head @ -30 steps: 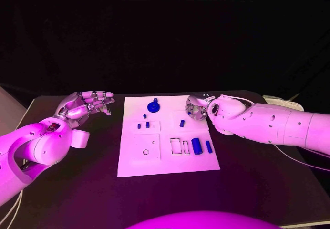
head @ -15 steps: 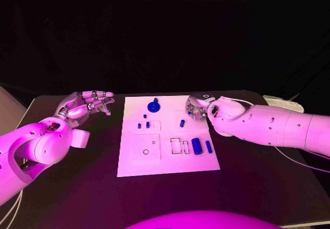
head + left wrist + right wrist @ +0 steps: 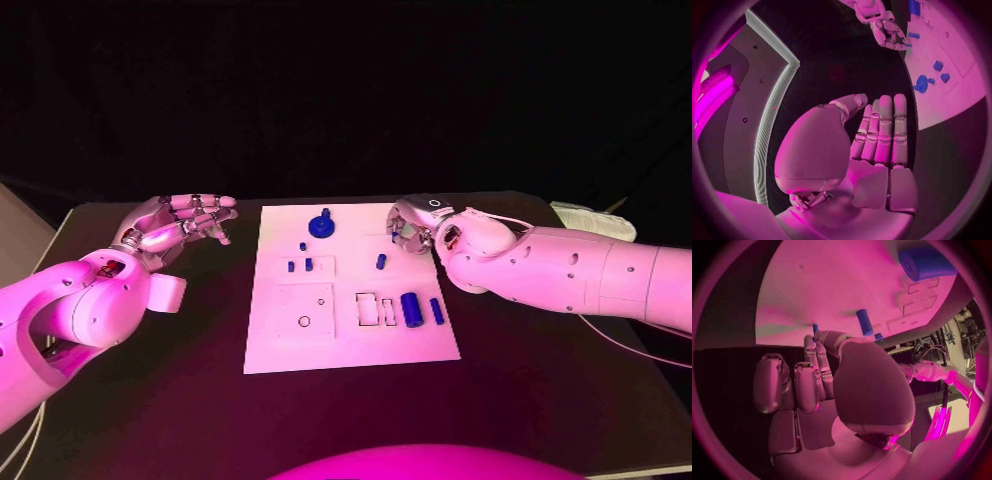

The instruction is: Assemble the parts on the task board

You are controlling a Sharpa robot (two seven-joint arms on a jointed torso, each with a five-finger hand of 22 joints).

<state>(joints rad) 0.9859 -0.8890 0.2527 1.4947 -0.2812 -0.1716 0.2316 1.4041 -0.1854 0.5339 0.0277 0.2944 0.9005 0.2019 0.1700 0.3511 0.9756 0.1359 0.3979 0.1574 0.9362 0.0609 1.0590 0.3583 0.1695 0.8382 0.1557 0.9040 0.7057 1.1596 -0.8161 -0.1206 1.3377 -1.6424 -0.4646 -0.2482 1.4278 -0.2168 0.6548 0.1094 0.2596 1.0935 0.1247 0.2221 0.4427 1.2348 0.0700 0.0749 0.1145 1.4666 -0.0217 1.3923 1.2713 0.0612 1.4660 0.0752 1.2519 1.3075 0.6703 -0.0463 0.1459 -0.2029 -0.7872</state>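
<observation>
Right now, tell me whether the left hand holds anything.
Empty. The left hand hovers beside the task board, its fingers bare.

The task board (image 3: 351,345) was white under a magenta wash, on a black table (image 3: 548,380). The parts were deep blue: a round knobbed piece (image 3: 320,223), a thick cylinder (image 3: 413,307), a slim peg (image 3: 381,261). Both arms were white, the left hand (image 3: 176,225) and right hand (image 3: 410,227) silver.

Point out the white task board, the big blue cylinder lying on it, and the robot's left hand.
White task board (image 3: 361,345), head view, bare near edge.
Big blue cylinder (image 3: 413,308), head view, middle of its side.
Silver left hand (image 3: 183,222), head view, middle of the hand.
</observation>
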